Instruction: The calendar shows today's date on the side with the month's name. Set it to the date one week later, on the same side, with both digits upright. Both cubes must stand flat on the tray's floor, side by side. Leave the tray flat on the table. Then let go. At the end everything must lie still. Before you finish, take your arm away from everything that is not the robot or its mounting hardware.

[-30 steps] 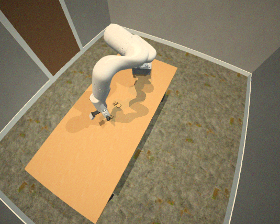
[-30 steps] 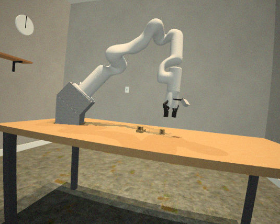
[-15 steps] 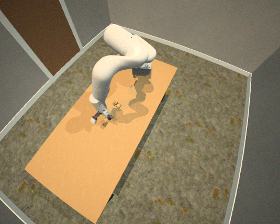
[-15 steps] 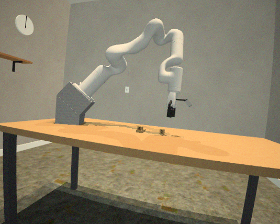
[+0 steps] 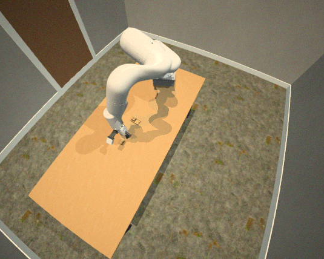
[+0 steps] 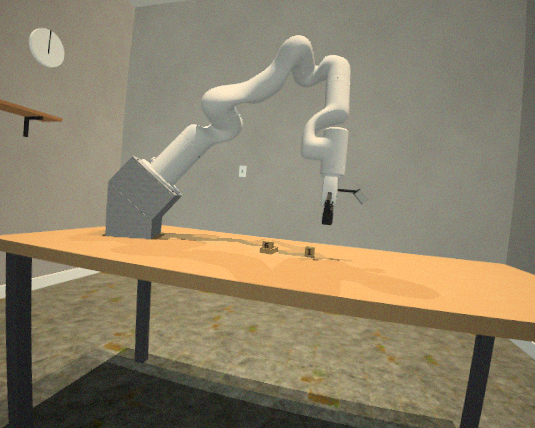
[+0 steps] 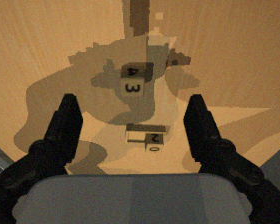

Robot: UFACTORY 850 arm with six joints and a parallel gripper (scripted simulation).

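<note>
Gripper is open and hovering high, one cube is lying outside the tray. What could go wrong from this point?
1. The loose cube is small, and the open gripper hangs high above it; a slightly off descent could knock it away instead of straddling it.
2. The tray with the other cube sits close by, so a wide-open finger might bump it.
3. Regrasping could turn the wrong face or an inverted digit toward the month side.

a loose cube near the middle of the wrist view shows a 3 on top, and in the exterior view the cube in the tray reads roughly 6, faintly.
</note>
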